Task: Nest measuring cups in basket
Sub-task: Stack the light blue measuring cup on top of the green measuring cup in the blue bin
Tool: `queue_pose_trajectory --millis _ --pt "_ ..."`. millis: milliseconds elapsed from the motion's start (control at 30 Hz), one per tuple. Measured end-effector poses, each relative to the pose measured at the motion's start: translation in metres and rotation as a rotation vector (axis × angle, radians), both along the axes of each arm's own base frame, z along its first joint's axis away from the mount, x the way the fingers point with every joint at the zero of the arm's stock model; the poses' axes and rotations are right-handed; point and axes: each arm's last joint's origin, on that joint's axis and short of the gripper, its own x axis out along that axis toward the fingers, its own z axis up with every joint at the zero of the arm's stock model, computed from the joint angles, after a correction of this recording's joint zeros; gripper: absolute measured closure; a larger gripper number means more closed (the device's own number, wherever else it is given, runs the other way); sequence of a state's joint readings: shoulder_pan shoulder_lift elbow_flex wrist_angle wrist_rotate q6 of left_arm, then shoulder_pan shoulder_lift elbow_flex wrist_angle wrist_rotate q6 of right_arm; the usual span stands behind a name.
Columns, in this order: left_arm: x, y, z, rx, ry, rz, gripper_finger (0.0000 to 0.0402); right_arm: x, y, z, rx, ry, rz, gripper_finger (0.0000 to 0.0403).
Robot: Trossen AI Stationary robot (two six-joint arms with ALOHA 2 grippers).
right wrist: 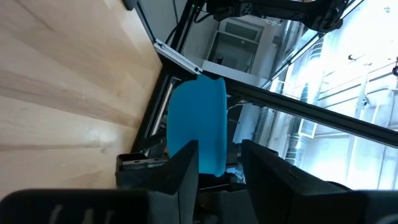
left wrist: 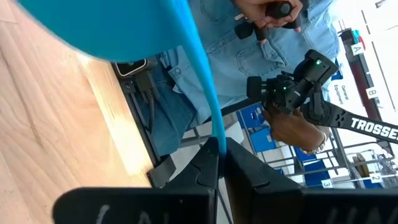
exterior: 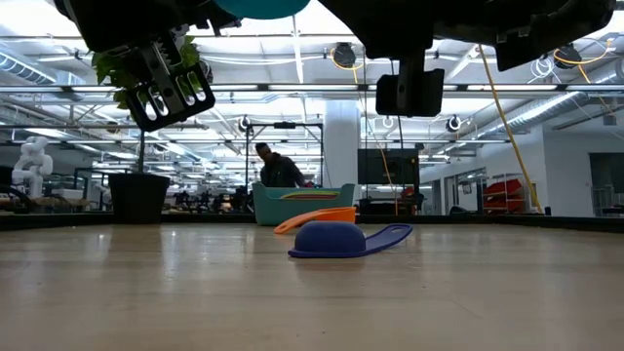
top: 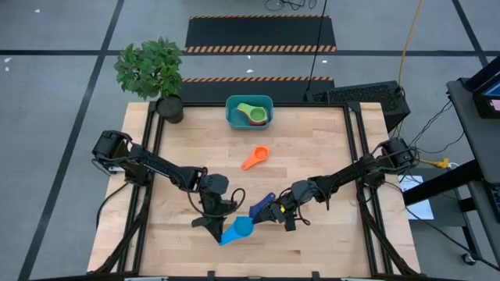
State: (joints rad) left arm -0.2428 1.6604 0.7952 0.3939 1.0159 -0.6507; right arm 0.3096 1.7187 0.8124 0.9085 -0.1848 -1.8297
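My left gripper [top: 216, 222] hangs over the table's near middle, shut on a light blue measuring cup [top: 238, 228], which is lifted high [exterior: 263, 6]. My right gripper [top: 280, 212] is open just to the right of it, and that cup [right wrist: 202, 118] shows between its fingers. A dark blue cup [exterior: 336, 239] lies rim-down on the table below the grippers. An orange cup [top: 255, 158] lies at mid-table. The teal basket [top: 231, 117] stands at the far edge with green, yellow and red cups inside. The seventh cup is out of view. My left gripper pinches the light blue cup's flat handle [left wrist: 214, 124] between its two fingers, which lie along the handle. The bowl [left wrist: 112, 31] stands out beyond the fingertips. The cup is lifted clear of the table. I cannot tell whether my right gripper touches the cup.
A black plant pot [top: 169, 108] stands at the far left corner. A person in denim [left wrist: 249, 62] stands beyond the table's edge holding a control handle. Bare wood lies left, right and far of the two grippers.
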Motion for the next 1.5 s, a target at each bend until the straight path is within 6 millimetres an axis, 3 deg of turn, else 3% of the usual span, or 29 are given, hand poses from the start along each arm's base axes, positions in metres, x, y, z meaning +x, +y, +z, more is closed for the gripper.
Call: queue_pose_trajectory --millis 133,467,600,767,933,1100,1233,1500 --pt "0.0 0.001 0.0 -0.001 0.007 -0.001 0.0395 0.0 0.0 0.0 0.004 0.002 -0.002 0.0296" --pt "0.0 0.002 0.0 -0.002 0.012 0.003 0.0392 0.0 0.0 -0.002 0.003 0.027 -0.003 0.0389" --pt "0.002 0.005 -0.002 0.023 0.028 0.062 0.0388 0.0 0.0 -0.002 0.017 0.033 -0.005 0.0398" --pt "0.007 0.015 -0.002 0.034 0.077 0.189 0.03 0.0 -0.002 -0.003 0.105 0.087 -0.067 0.0401" --pt "0.001 0.014 0.002 0.041 0.136 0.18 0.0192 0.0 -0.002 -0.008 0.121 0.142 -0.13 0.0402" --pt "-0.008 0.022 0.012 0.087 0.114 0.192 0.0116 -0.002 0.003 -0.01 0.152 0.177 -0.203 0.0402" --pt "-0.019 0.037 0.023 0.232 0.07 0.315 0.0088 -0.004 0.006 -0.013 0.199 0.224 -0.272 0.0402" --pt "-0.048 0.072 0.047 0.638 0.014 0.671 0.0083 -0.005 0.002 -0.018 0.368 0.286 -0.502 0.0403"
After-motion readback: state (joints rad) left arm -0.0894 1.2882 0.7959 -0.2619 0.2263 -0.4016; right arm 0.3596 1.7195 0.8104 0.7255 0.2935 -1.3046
